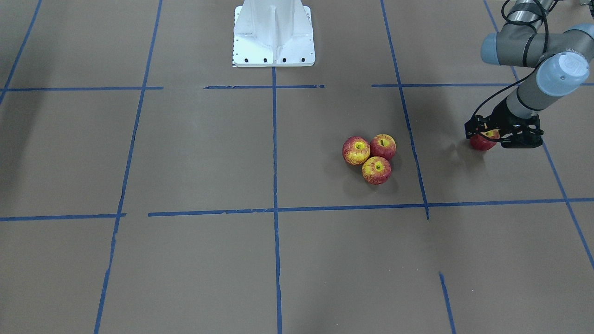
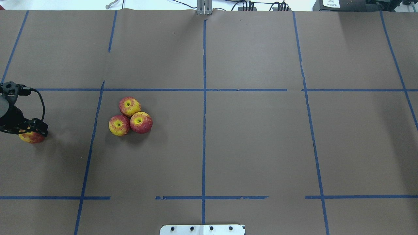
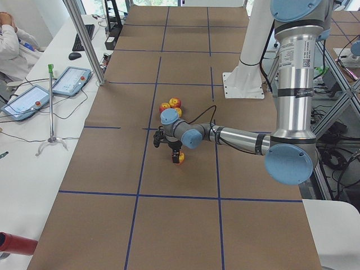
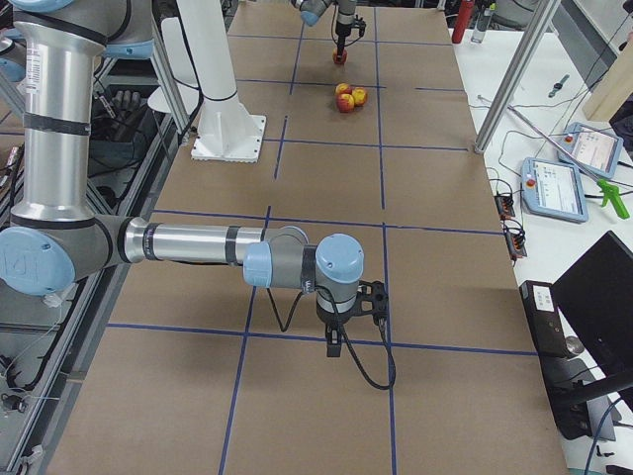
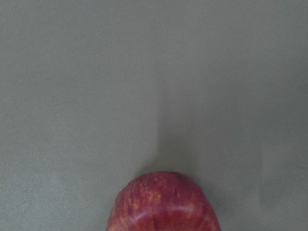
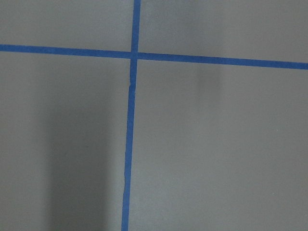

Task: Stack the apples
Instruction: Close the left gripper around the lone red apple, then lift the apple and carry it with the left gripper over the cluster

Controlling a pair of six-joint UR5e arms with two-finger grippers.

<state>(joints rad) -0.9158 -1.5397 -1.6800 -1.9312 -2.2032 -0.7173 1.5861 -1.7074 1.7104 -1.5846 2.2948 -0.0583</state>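
Because the glossy apples (image 1: 370,159) look light, hard and likely slippery, I'd grip across the widest middle. Three touch on the counter (image 1: 185,153). A fourth apple (image 1: 481,144) is well apart to their left, with the left pincer (image 1: 484,136) straddling it, clamping unclear. Right pincer (image 4: 336,341): open and empty.

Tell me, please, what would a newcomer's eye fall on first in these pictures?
Three red-and-yellow apples huddle touching one another on the brown table, left of centre in the overhead view. Further left, the left gripper is at a fourth apple, apart from the cluster. The right gripper hangs alone over a blue tape crossing, far from the fruit.
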